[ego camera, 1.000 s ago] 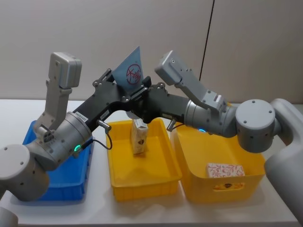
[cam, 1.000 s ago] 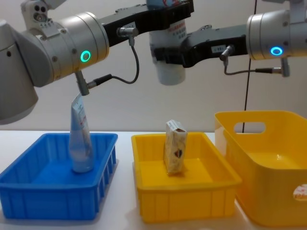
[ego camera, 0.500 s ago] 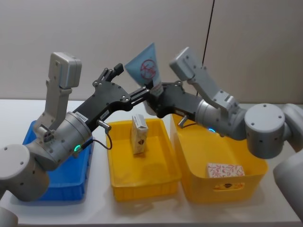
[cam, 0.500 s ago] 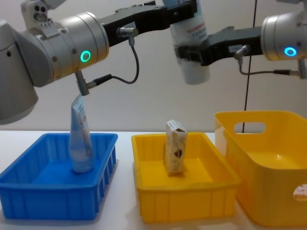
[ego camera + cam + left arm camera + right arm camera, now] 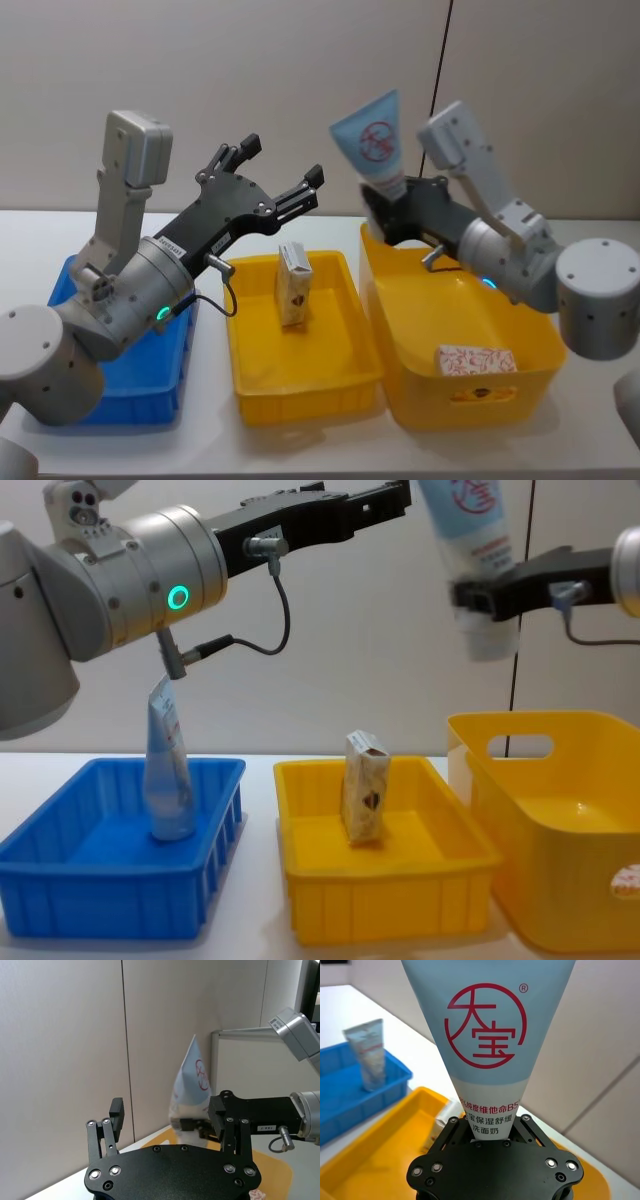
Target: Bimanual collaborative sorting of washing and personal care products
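My right gripper (image 5: 393, 205) is shut on the lower end of a pale bluish-white tube (image 5: 370, 138) with red print. It holds the tube (image 5: 476, 542) upright in the air above the back left corner of the deep yellow bin (image 5: 560, 810). My left gripper (image 5: 280, 172) hangs open and empty above the shallow yellow tray (image 5: 300, 385), left of the tube. A second tube (image 5: 167, 765) stands in the blue bin (image 5: 110, 895). One white carton (image 5: 365, 785) stands in the tray, and another carton (image 5: 477, 360) lies in the deep bin.
The three bins stand side by side on the white table (image 5: 300, 445): blue on the left, the shallow tray in the middle, the deep bin on the right. My left arm (image 5: 110, 300) covers much of the blue bin in the head view. A grey wall stands behind.
The left gripper has let go of the tube and stays open in place. The right gripper has carried the tube right, from over the tray to over the deep bin.
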Available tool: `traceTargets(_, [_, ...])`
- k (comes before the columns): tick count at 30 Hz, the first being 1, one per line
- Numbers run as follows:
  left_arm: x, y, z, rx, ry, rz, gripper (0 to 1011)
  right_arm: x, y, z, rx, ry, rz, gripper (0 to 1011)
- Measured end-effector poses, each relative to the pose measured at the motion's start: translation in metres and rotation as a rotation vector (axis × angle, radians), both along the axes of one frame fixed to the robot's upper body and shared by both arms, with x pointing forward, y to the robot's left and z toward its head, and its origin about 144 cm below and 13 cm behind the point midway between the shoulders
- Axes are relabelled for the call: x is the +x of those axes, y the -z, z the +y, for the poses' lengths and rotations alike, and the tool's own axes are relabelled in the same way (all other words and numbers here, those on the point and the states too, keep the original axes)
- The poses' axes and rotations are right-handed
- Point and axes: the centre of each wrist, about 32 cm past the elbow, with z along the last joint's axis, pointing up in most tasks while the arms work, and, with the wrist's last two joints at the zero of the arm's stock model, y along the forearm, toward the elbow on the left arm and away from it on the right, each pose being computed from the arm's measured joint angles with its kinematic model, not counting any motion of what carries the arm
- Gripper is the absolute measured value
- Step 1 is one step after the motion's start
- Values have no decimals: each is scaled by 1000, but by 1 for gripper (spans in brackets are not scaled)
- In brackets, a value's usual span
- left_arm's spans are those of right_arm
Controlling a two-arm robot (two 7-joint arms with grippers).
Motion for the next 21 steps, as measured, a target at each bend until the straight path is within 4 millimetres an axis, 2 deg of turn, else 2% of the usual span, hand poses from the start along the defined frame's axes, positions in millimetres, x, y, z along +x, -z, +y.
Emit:
traceTargets(10, [0, 0, 0, 0, 0, 0, 1002, -13, 6, -20, 24, 148, 20, 166])
traceTargets(14, [0, 0, 0, 0, 0, 0, 1001, -18, 11, -31, 35, 222, 35, 273])
traceTargets(17, [0, 0, 0, 0, 0, 0, 1002, -21, 13, -38, 42, 272, 46, 423])
traceTargets(21, [0, 0, 0, 0, 0, 0, 1002, -24, 16, -45, 48, 317, 59, 525])
